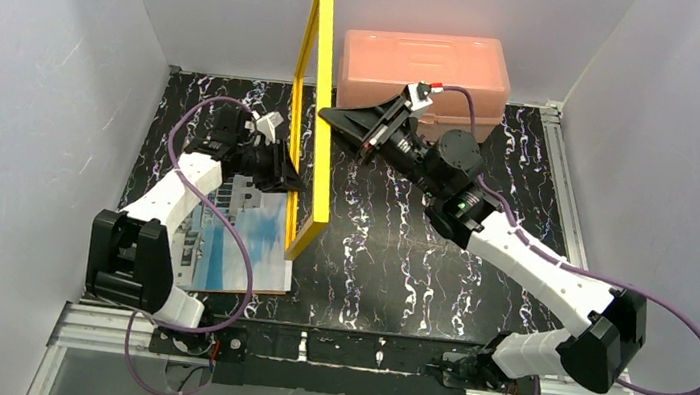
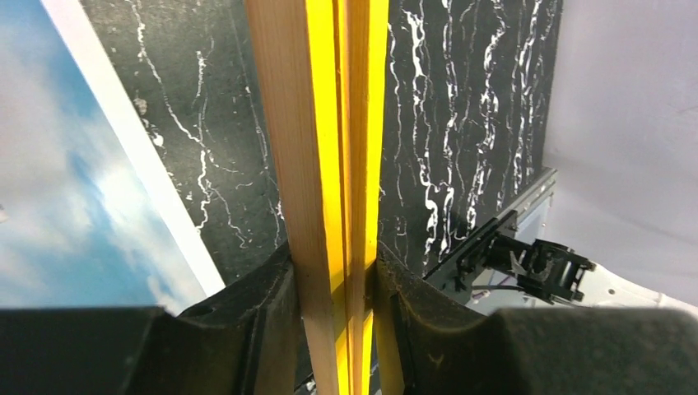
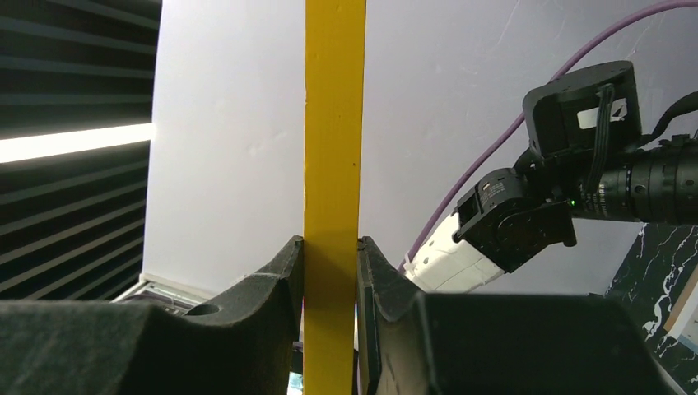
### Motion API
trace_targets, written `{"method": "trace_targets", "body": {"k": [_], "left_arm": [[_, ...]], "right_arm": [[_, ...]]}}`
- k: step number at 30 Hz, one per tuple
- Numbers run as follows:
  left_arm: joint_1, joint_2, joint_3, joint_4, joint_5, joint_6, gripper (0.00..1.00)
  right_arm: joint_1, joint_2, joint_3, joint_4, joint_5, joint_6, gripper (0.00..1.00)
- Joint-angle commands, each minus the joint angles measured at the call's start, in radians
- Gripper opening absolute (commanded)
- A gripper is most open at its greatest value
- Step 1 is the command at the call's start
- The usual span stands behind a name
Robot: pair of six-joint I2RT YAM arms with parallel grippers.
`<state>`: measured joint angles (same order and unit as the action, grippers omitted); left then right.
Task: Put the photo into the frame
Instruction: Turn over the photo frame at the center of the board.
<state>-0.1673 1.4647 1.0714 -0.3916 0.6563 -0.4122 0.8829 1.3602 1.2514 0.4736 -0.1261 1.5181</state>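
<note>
Near edge: both arm bases are mounted on the metal rail [image 1: 357,352], and purple cables are looped beside each.

Near left of the black marbled surface [image 1: 398,264]: the photo [image 1: 237,244] is laid flat, print side up. Blue sky and white clouds are seen on it. Its left margin is overlapped by the left arm [image 1: 170,191] in the top view, and a white border is seen along one edge in the left wrist view.

Middle: the frame [image 1: 326,49] is held upright, almost edge-on to the top camera. Its near lower corner is placed just beside the photo's right edge; contact there cannot be told. The opening is seen through, with no print inside it.

The left end effector [image 1: 290,178] is clenched on the frame from the left, low on the rail. In the left wrist view both black fingers [image 2: 255,304] are pressed against opposite faces of the yellow bar, and a strip of bare wood is seen along one side.

The right end effector [image 1: 328,114] is clamped on the frame from the right, farther back. In the right wrist view its fingers [image 3: 276,280] are set against both sides of the yellow bar.

Far: a salmon-pink box [image 1: 423,65], lid shut, is placed against the back wall, to the right of the frame's far end and behind the right end effector.
</note>
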Motion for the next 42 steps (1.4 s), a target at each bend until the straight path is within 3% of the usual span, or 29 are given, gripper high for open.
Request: {"method": "trace_targets", "body": {"k": [1, 3, 4, 5, 8, 11, 14, 17, 22, 25, 35, 42], "left_arm": [[0.006, -0.092, 0.034, -0.023, -0.045, 0.069, 0.04], [0.011, -0.117, 0.022, -0.024, -0.084, 0.092, 0.01], [0.013, -0.129, 0.014, -0.024, -0.105, 0.104, 0.00], [0.015, -0.141, 0.007, -0.025, -0.124, 0.118, 0.00], [0.018, -0.170, -0.012, -0.026, -0.183, 0.153, 0.00], [0.018, -0.198, -0.028, -0.021, -0.222, 0.179, 0.00], [0.024, -0.213, -0.040, -0.019, -0.236, 0.181, 0.00], [0.028, -0.208, -0.030, -0.037, -0.224, 0.181, 0.00], [0.028, -0.238, -0.031, -0.049, -0.261, 0.212, 0.00], [0.026, -0.260, -0.047, -0.065, -0.268, 0.255, 0.00], [-0.020, -0.293, -0.089, -0.225, -0.234, 0.394, 0.00], [-0.162, -0.286, -0.114, -0.252, -0.287, 0.441, 0.00]], "right_arm": [[-0.038, -0.079, -0.067, 0.095, 0.012, 0.019, 0.01], [-0.060, -0.114, -0.101, 0.053, 0.008, 0.008, 0.04], [-0.073, -0.133, -0.111, 0.016, 0.005, -0.003, 0.10], [-0.083, -0.151, -0.116, -0.037, 0.004, -0.022, 0.27], [-0.126, -0.207, -0.092, -0.235, 0.002, -0.109, 0.50], [-0.172, -0.262, -0.077, -0.403, 0.013, -0.179, 0.62], [-0.214, -0.308, -0.093, -0.460, -0.001, -0.187, 0.62], [-0.232, -0.303, -0.070, -0.567, -0.006, -0.221, 0.53], [-0.249, -0.214, 0.140, -0.970, 0.039, -0.435, 0.39], [-0.255, -0.193, 0.187, -1.124, 0.082, -0.544, 0.33], [-0.255, -0.254, 0.050, -1.381, 0.196, -0.681, 0.23], [-0.255, -0.236, -0.027, -1.473, 0.354, -0.771, 0.16]]}}
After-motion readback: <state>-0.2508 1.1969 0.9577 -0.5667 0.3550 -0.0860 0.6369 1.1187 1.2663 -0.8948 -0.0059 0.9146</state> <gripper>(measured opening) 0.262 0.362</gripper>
